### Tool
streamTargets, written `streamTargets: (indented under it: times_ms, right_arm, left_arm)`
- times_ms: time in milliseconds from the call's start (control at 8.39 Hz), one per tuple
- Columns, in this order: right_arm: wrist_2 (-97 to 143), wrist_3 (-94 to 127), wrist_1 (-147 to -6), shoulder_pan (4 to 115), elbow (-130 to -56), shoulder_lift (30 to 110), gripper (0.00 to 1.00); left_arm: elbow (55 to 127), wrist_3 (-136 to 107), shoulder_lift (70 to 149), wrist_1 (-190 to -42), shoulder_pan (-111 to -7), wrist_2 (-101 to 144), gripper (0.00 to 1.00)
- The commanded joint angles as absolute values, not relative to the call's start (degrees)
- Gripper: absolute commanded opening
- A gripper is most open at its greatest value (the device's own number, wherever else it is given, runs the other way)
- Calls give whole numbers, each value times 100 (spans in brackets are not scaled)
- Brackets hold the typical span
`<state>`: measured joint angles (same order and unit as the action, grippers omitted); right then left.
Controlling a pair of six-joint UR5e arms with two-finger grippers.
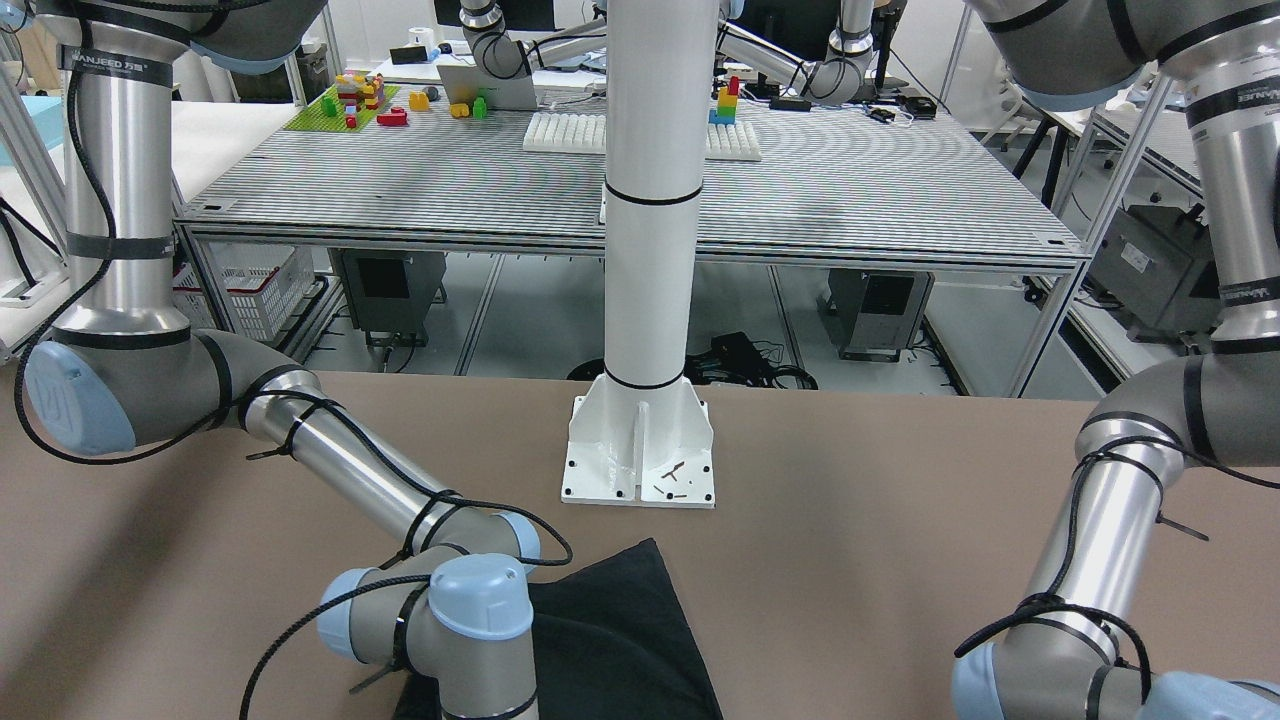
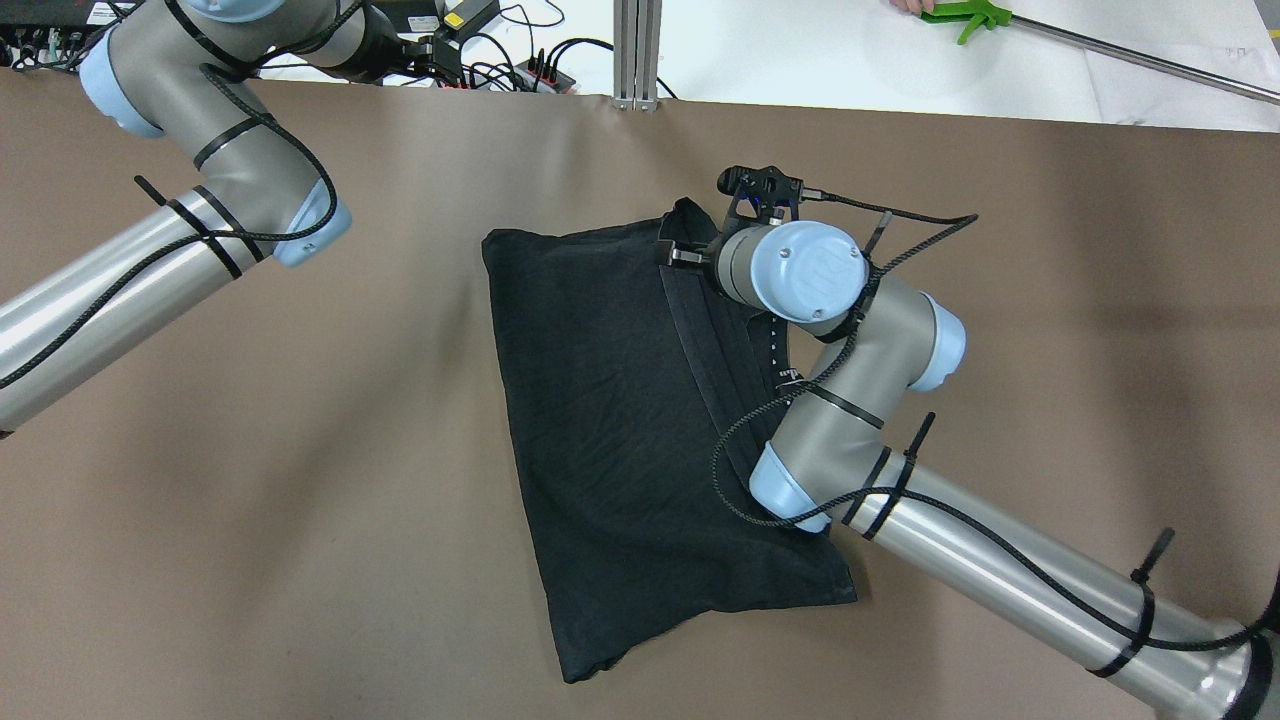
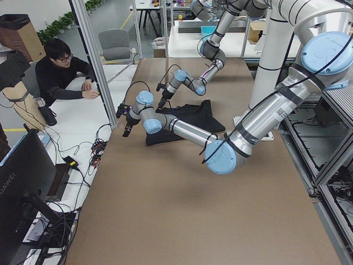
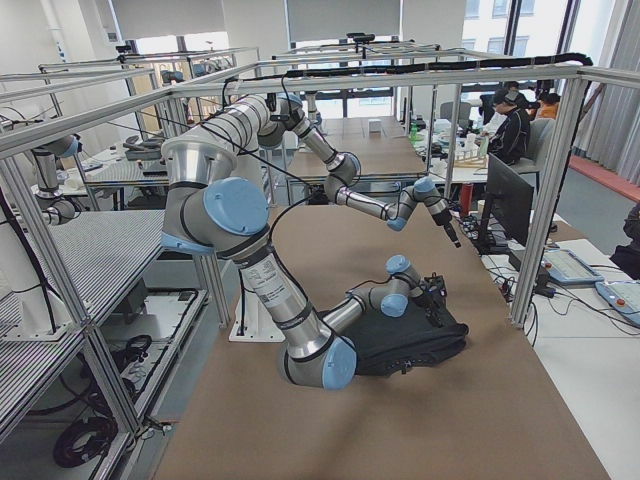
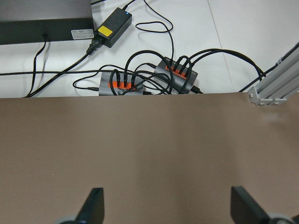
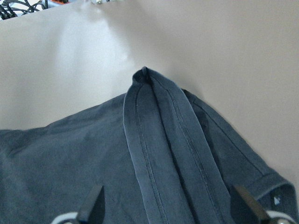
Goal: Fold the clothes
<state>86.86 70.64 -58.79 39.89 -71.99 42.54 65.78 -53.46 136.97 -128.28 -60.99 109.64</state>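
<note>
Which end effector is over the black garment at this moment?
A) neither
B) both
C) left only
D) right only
D: the right wrist view shows the right end effector open above the stitched hem band of the black garment, while the left end effector hangs open over bare brown table.

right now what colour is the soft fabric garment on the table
Plain black; the soft fabric garment shows best in the overhead exterior view.
</note>
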Motion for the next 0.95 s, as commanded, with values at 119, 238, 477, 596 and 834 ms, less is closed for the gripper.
streamTargets:
  times_ms: [119,238,477,596,834]
  right_arm:
    - [8342,7022,-5880,3833,-5997,3534,89]
    - [8010,7031,-5880,3693,-5577,3324,87]
    - [7998,7031,-5880,3683,-5546,3278,77]
    - [7989,7040,-5880,3683,-5546,3270,71]
    - [7972,7031,-5889,3683,-5537,3261,47]
  left_arm:
    - [6574,-5317,13597,-12929,-6161,11048,95]
    - [6566,-5317,13597,-12920,-6161,11039,95]
    - [6522,-5317,13597,-12920,-6196,11039,95]
    - [6521,-5317,13597,-12911,-6196,11030,95]
    - [6513,-5326,13605,-12911,-6205,11021,95]
